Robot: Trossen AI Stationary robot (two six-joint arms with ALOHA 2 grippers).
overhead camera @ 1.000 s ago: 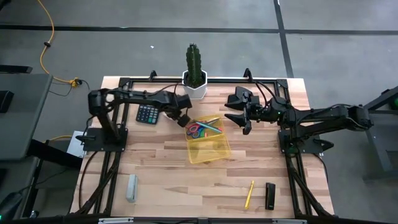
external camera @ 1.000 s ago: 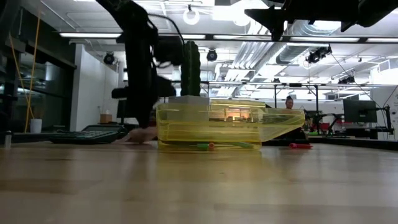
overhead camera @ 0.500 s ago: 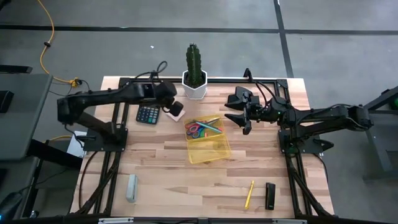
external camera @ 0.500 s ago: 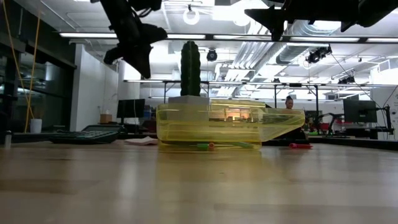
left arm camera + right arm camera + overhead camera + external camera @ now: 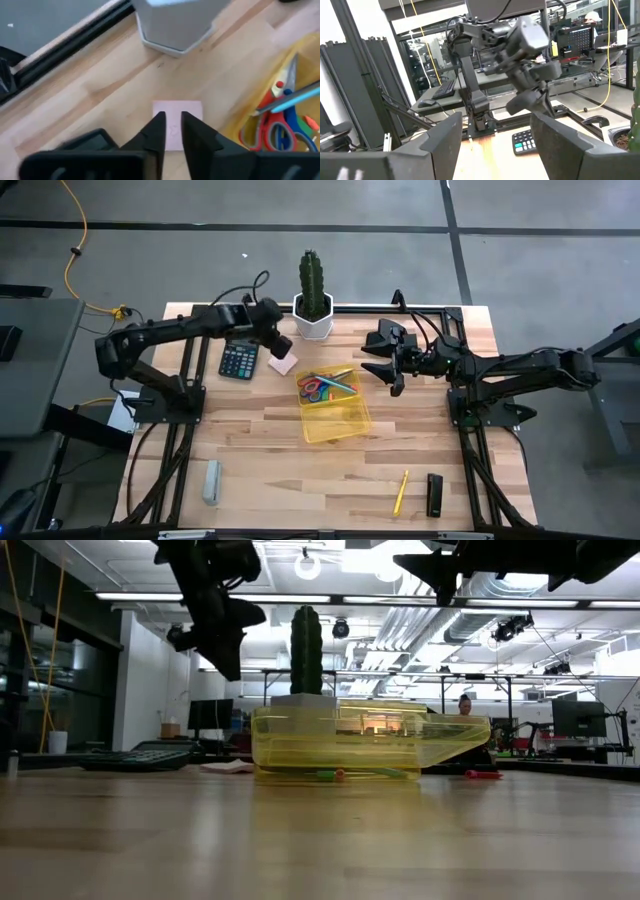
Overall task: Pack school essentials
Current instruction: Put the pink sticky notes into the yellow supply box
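Observation:
The pink sticky-note pad point(image 5: 283, 365) point(image 5: 192, 117) lies flat on the table between the black calculator point(image 5: 238, 361) and the yellow tray point(image 5: 335, 422) point(image 5: 340, 745). My left gripper point(image 5: 282, 345) point(image 5: 222, 658) point(image 5: 172, 120) hovers above the pad, pointing down, with a narrow empty gap between its fingers. In the tray lie the red- and blue-handled scissors point(image 5: 318, 388) point(image 5: 272, 131) and a light-blue pen point(image 5: 341, 387) point(image 5: 295, 97). A yellow pencil point(image 5: 401, 491) lies near the table's near edge. My right gripper point(image 5: 380, 360) point(image 5: 495, 130) waits open, in the air right of the tray.
A potted cactus point(image 5: 313, 300) point(image 5: 307, 650) stands at the far edge just beyond the pad and tray. A grey oblong block point(image 5: 211, 481) lies near-left, and a small black object point(image 5: 434, 494) sits beside the pencil. Bare wood stretches between the tray and the near edge.
My left gripper has risen from table height beside the pad and drawn back toward the far-left, now hanging above the pad. The pad was tilted up at the gripper and now lies flat on the table.

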